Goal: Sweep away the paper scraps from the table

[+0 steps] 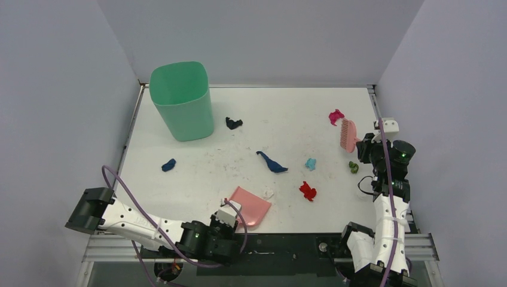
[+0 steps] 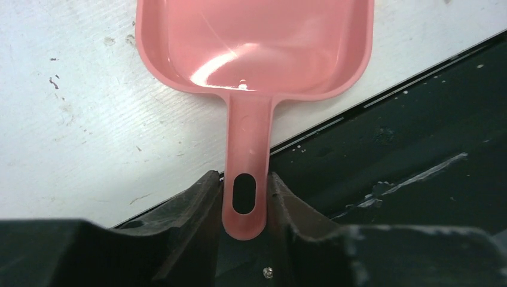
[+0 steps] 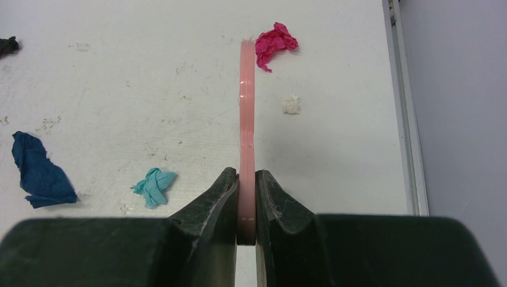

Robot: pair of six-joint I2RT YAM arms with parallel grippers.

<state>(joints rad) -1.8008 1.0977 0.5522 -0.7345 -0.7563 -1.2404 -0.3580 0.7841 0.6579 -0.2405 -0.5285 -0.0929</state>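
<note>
right now both tools are in hand, so the step is the sweeping itself. the left end effector (image 2: 244,192) is clamped narrow on the handle end of the pink dustpan (image 2: 254,42), which lies at the near edge of the table (image 1: 287,104) with its mouth facing away from the arms. the right end effector (image 3: 246,200) is pinched tight on the pink brush (image 3: 247,101), held edge-on over the far right of the table.

the paper scraps (image 1: 310,163) lie scattered on the table, none in the pan. a magenta scrap (image 3: 274,43) sits just beside the brush head and a white bit (image 3: 291,105) lies to its right. a green scrap (image 1: 354,167) is near the right wrist, and a red scrap (image 1: 307,191) and a long dark blue scrap (image 1: 272,163) sit mid-table. a small dark blue scrap (image 1: 168,165) and a black scrap (image 1: 233,123) lie nearer the green bin (image 1: 182,101).

to do it well, i would set the bristles on the table behind the magenta scrap and draw slow, low strokes toward the pan, gathering the right-hand pieces on the way. the pan lip should press flat so light paper cannot slide under it. fast flicks would likely scatter such crumpled bits.
</note>
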